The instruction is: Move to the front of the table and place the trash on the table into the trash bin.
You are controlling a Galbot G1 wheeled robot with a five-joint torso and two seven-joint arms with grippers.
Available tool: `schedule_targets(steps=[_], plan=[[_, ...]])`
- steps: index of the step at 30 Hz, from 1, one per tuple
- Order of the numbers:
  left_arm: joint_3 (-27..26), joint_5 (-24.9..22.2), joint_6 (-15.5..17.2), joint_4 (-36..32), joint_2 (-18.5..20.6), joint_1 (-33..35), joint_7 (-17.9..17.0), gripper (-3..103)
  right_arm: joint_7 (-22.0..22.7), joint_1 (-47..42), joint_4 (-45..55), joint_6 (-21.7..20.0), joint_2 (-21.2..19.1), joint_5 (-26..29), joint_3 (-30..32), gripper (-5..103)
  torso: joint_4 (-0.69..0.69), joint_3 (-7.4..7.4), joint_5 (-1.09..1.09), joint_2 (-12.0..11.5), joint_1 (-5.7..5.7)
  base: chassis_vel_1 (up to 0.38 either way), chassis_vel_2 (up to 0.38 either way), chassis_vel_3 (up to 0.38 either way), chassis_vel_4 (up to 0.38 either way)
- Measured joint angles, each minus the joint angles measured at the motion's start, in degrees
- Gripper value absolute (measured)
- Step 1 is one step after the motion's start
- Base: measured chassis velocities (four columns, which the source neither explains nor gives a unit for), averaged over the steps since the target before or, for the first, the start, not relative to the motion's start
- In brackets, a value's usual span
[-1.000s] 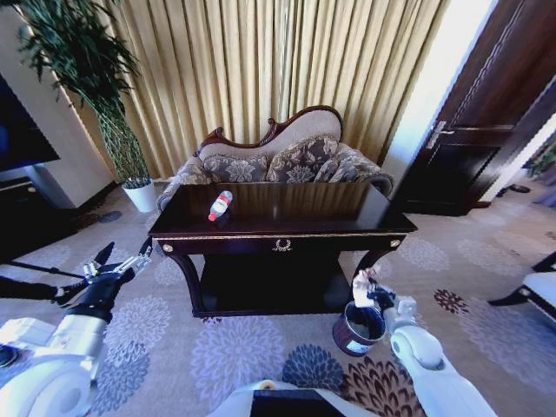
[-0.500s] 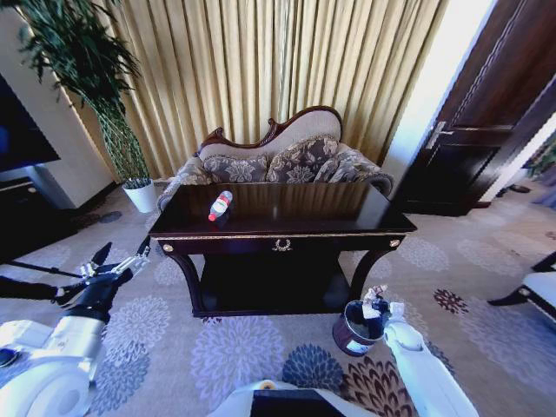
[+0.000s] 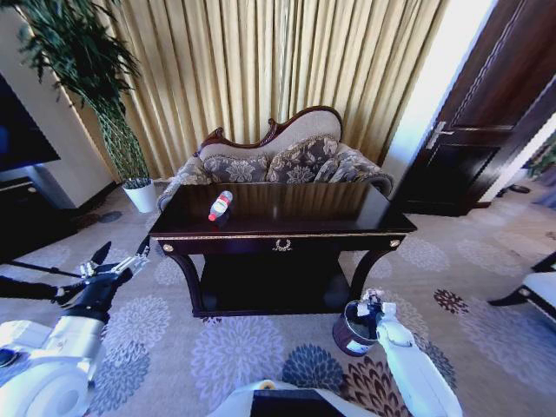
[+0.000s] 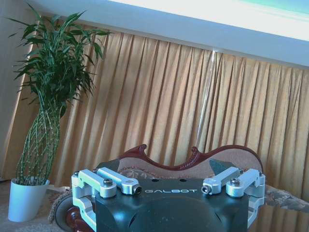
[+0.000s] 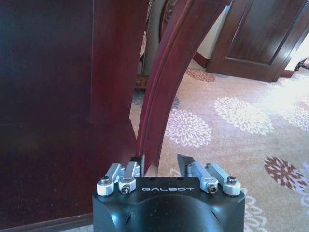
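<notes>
Hovering low at the front right of the table, the right gripper sits directly over the open mouth of the trash bin, which stands on the patterned carpet just beside the table's right curved leg. From the right wrist view the fingers are parted with a narrow gap and nothing visible between them; the leg and the dark side panel of the table are right in front. Something pale shows at the gripper in the head view, can't tell if it's trash or part of the wrist. Left gripper is parked out to the robot's left, off the table's left corner, above the carpet, fingers spread wide and empty. Its wrist view looks past the linkages at the sofa, the gold curtain and the potted plant in its white pot. Trash still on the tabletop: a clear bottle with red label and red cap, lying on its side toward the left half, near the back edge. Gold ornament marks the front centre of the table; the robot is roughly square to it. Dark door stands off to the right.
</notes>
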Motion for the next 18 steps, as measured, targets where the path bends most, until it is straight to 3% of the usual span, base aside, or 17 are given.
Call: schedule_targets(steps=[11, 14, 15, 18], plan=[[-0.02, -0.12, -0.32, 0.0, -0.01, 0.1, 0.19, 100, 0.08, -0.46, 1.02, 0.03, -0.03, -0.37, -0.02, 79, 0.0, 0.0, 0.0, 0.0, 0.0, 0.0, 0.0, 0.0, 0.0], [-0.02, -0.13, -0.33, 0.0, -0.01, 0.1, 0.2, 100, 0.1, -0.52, 1.18, 0.05, -0.03, -0.35, -0.02, 84, 0.0, 0.0, 0.0, 0.0, 0.0, 0.0, 0.0, 0.0, 0.0], [-0.02, -0.14, -0.34, 0.0, -0.02, 0.1, 0.21, 100, 0.11, -0.57, 1.25, 0.05, -0.03, -0.32, 0.0, 95, 0.0, 0.0, 0.0, 0.0, 0.0, 0.0, 0.0, 0.0, 0.0], [-0.02, -0.14, -0.34, 0.0, -0.04, 0.1, 0.22, 100, 0.14, -0.62, 1.29, 0.06, -0.03, -0.2, 0.09, 98, 0.0, 0.0, 0.0, 0.0, 0.0, 0.0, 0.0, 0.0, 0.0]])
